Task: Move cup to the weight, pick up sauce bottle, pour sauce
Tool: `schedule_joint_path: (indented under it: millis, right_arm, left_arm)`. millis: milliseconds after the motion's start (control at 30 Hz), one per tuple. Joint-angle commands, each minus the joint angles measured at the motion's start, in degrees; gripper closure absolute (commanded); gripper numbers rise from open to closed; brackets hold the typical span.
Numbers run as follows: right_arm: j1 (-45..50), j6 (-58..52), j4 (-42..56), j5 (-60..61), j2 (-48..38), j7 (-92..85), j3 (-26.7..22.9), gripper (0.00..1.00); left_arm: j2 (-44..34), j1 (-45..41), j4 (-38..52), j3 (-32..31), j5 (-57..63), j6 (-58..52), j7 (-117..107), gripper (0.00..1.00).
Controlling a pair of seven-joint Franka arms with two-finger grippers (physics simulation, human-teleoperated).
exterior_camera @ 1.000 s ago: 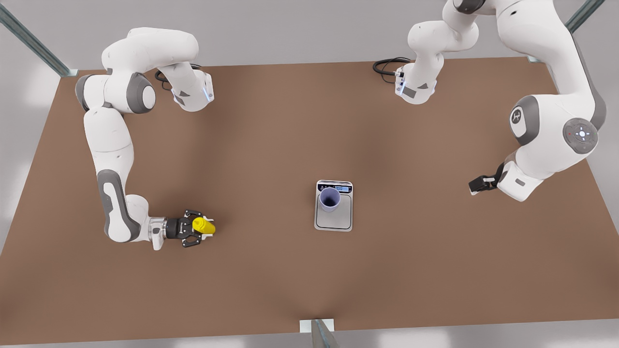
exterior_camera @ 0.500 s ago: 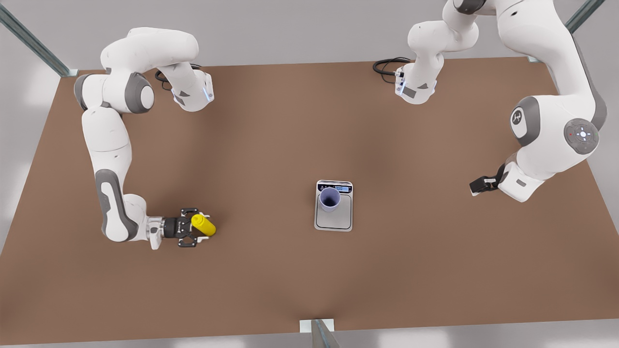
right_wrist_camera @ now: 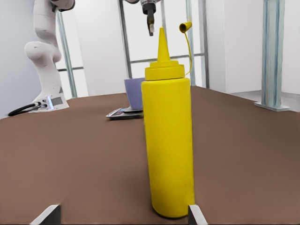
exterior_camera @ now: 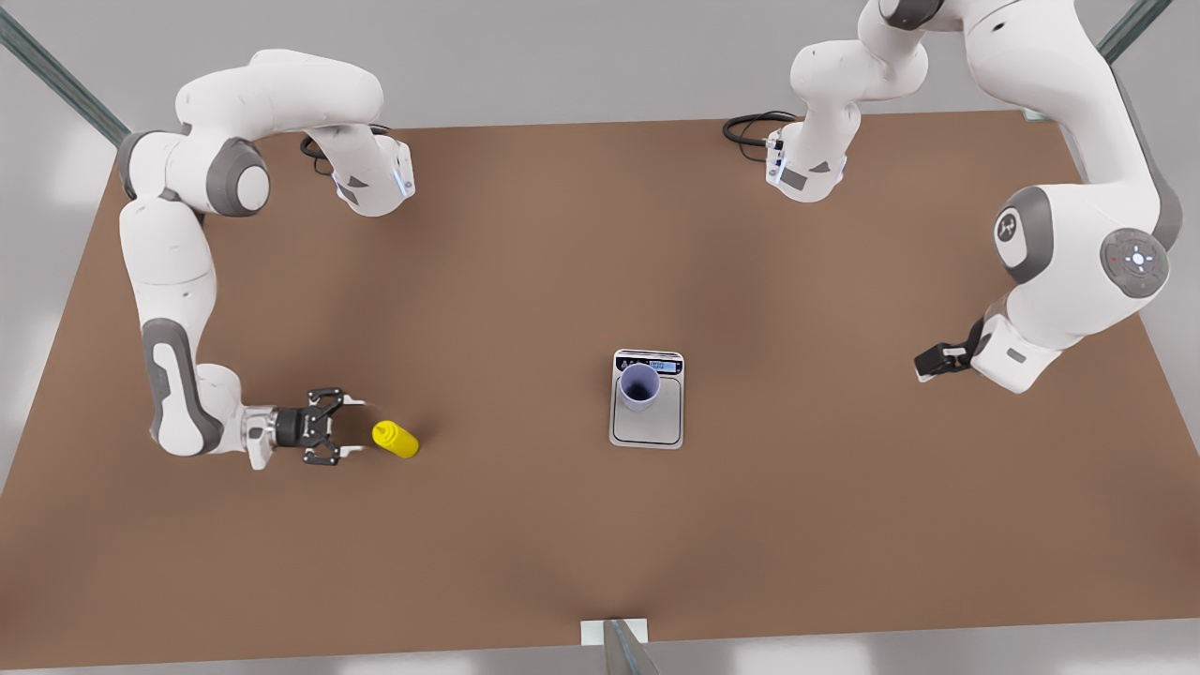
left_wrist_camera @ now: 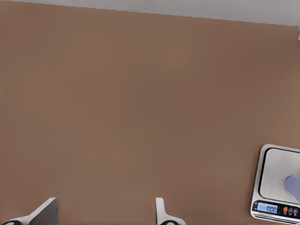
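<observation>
The cup (exterior_camera: 639, 386) is already standing upright on the weight (exterior_camera: 647, 427), on the far half of its metal plate, close to the display strip. So the first step looks done, and the cup is waiting there to receive the sauce.

The sauce bottle (exterior_camera: 396, 439) is standing upright on the brown table (exterior_camera: 525, 244), well apart from the weight, on the front view's left. In the right wrist view the sauce bottle (right_wrist_camera: 168, 140) is filling the middle, with its nozzle pointing up and its little cap hanging open on a strap. The right gripper (exterior_camera: 339, 427) is lying low and level with the table, just beside the bottle on the side away from the weight. Its fingers (right_wrist_camera: 196, 215) are spread apart, not touching the bottle, one on each side of the bottle's base line. I judge the gripper is facing it sideways like this so that it can take the round body from the side.

The left gripper (exterior_camera: 928, 362) is waiting on the front view's right, above the table and well apart from the weight. Its fingertips (left_wrist_camera: 161, 213) are standing wide apart and holding nothing.

The bottle is not yet lifted. A grasp on the middle of the body would probably be the safest, because the bottle is tall and narrow and a push could tip it.
</observation>
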Motion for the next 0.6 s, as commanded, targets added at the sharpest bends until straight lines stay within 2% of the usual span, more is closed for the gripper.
schedule_joint_path:
  millis: [0,33,100,200,233,267,300,333,433,467,567]
  right_arm:
    - [-0.6,-0.3,0.1,-0.8,-0.2,0.2,-0.1,0.00]
    - [-2.8,-0.7,1.5,-5.4,-1.8,1.6,-0.3,0.00]
    - [-2.0,-0.7,5.9,-16.5,-7.8,18.0,-5.4,0.00]
    - [4.4,-0.2,17.3,-30.8,-14.3,58.5,-5.5,0.00]
    - [6.6,-0.2,20.4,-33.4,-14.7,67.2,-5.7,0.00]
    - [9.7,2.3,20.8,-37.7,-18.1,78.3,-5.7,0.00]
    - [14.4,4.3,18.5,-42.2,-23.4,92.3,-7.0,0.00]
    - [19.3,5.4,16.3,-44.1,-27.4,104.4,-10.4,0.00]
    - [25.1,6.4,11.6,-53.1,-36.4,129.2,-10.5,0.00]
    - [26.2,8.3,7.7,-53.1,-40.2,131.0,-10.5,0.00]
    - [27.3,8.6,5.5,-53.1,-44.0,131.1,-10.5,0.00]
  left_arm:
    - [0.0,0.0,0.0,0.0,0.1,0.0,0.0,0.00]
    - [-0.1,0.0,0.1,0.0,0.1,-0.1,0.1,0.00]
    - [-0.1,0.0,0.1,0.0,0.1,-0.1,0.2,0.00]
    - [-0.1,0.1,0.1,0.0,0.0,0.3,0.5,0.00]
    - [-0.1,0.1,0.1,0.1,0.0,0.1,0.9,0.00]
    - [-0.3,0.2,0.1,0.2,0.0,-0.1,2.2,0.00]
    - [-0.3,0.2,0.1,0.3,-0.2,-0.2,3.5,0.00]
    - [-0.2,0.2,0.1,0.3,-0.2,-0.2,3.4,0.00]
    - [0.0,0.2,0.0,0.3,-0.1,0.0,3.4,0.00]
    - [0.0,0.2,0.0,0.3,0.0,0.1,3.5,0.00]
    - [0.0,0.2,0.0,0.3,0.1,0.3,3.5,0.00]
